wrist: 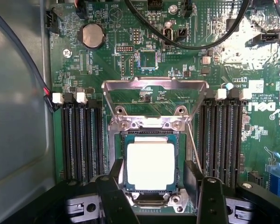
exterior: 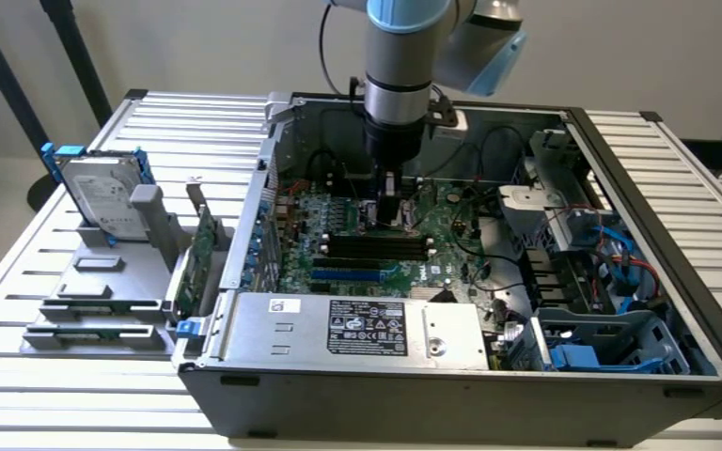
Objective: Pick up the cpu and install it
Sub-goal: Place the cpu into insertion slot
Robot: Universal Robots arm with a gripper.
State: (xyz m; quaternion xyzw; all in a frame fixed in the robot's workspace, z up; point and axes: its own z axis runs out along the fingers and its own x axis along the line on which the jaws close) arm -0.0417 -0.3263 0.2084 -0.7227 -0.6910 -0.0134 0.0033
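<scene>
Most of the task is judged done: the cpu [wrist: 150, 165] is seated in its socket [wrist: 151, 201], at twelve o'clock of the power supply [exterior: 349, 329] in the exterior view, straddled by the open gripper [wrist: 155, 168], load frame [wrist: 154, 85] unclosed.

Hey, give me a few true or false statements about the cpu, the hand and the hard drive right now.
1. The cpu lies between the memory slots. True.
2. The metal retention frame is closed over the cpu. False: it is swung open, clear of it.
3. The hand is shut. False: it is open, a finger on each side of the cpu.
4. The hard drive stands outside the computer case. True.
</scene>
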